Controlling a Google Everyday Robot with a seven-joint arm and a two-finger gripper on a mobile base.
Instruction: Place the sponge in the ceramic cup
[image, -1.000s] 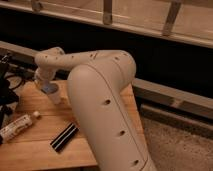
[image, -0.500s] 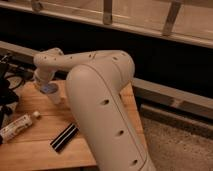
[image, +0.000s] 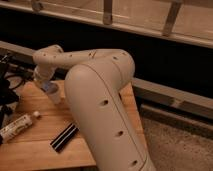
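Observation:
My arm (image: 100, 100) fills the middle of the camera view and reaches left over a wooden table (image: 35, 150). The gripper (image: 46, 82) points down at the far left part of the table. Right under it is a small bluish object (image: 49, 88), perhaps the sponge, at the top of a pale cup-like thing (image: 55, 96). I cannot tell whether the bluish object is held or resting in the cup. The arm's wrist hides most of the gripper.
A white bottle (image: 17, 126) lies on its side at the table's left front. A flat black bar-shaped object (image: 64, 137) lies near the front middle. Dark gear and cables (image: 7, 92) crowd the left edge. A dark wall and ledge run behind.

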